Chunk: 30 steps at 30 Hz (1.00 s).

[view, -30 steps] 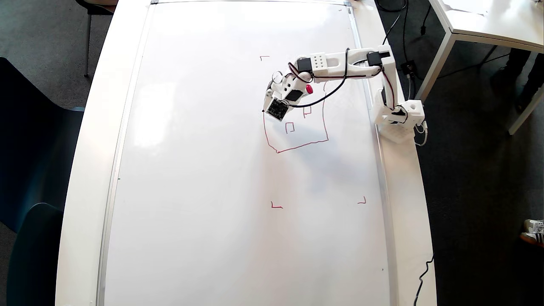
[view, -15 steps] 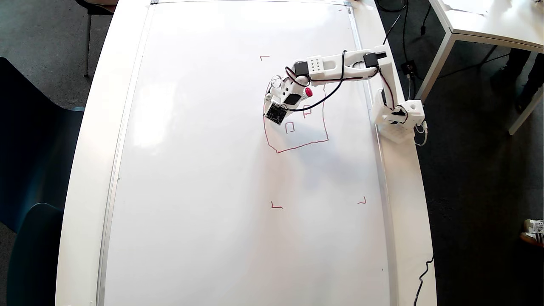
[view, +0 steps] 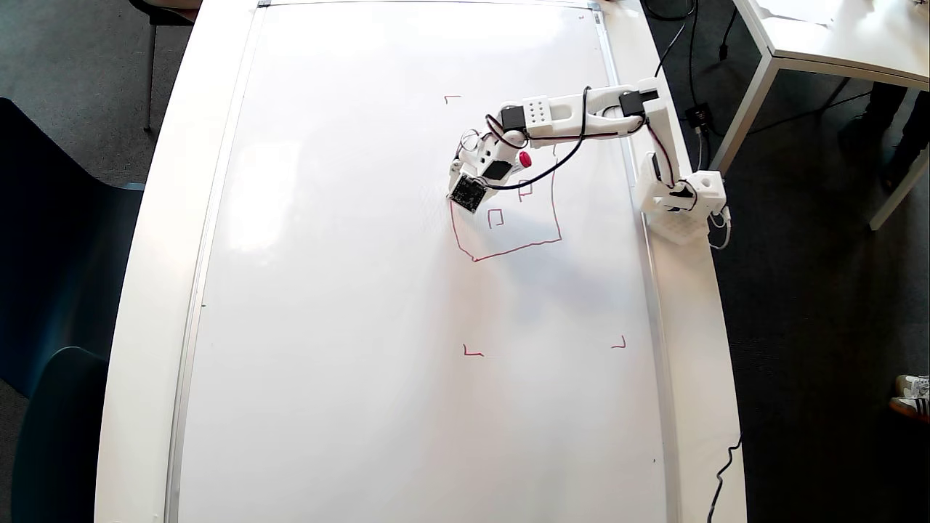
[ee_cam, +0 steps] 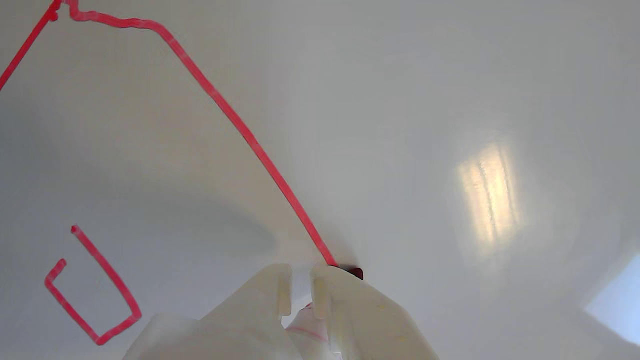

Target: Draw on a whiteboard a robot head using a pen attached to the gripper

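The gripper (ee_cam: pixel 300 282) is clamping the pen (view: pixel 524 159) between nearly closed jaws, its tip touching the whiteboard (view: pixel 349 305) on the drawing's (view: pixel 508 250) left outline (overhead view). Bare board is lying all around, frame edges well apart.

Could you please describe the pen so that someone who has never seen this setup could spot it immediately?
Start at the big glossy whiteboard and follow the white arm in from its right edge, in the overhead view, to the gripper over the red robot head. The pen sits there. Its round red cap is the only solid red blob, unlike the thin red drawn lines.
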Each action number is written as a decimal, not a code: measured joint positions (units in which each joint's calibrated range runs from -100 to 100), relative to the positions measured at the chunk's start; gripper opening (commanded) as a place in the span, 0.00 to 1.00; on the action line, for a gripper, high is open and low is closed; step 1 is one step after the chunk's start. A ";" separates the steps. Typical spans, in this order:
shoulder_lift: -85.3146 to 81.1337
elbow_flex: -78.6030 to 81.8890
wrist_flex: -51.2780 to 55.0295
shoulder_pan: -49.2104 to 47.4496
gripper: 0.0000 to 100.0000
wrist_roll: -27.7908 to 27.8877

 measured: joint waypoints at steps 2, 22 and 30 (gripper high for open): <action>1.19 -1.64 -0.17 0.00 0.01 0.00; 6.52 -8.22 -4.05 0.00 0.01 0.00; 6.61 -8.22 -3.80 -1.51 0.01 0.00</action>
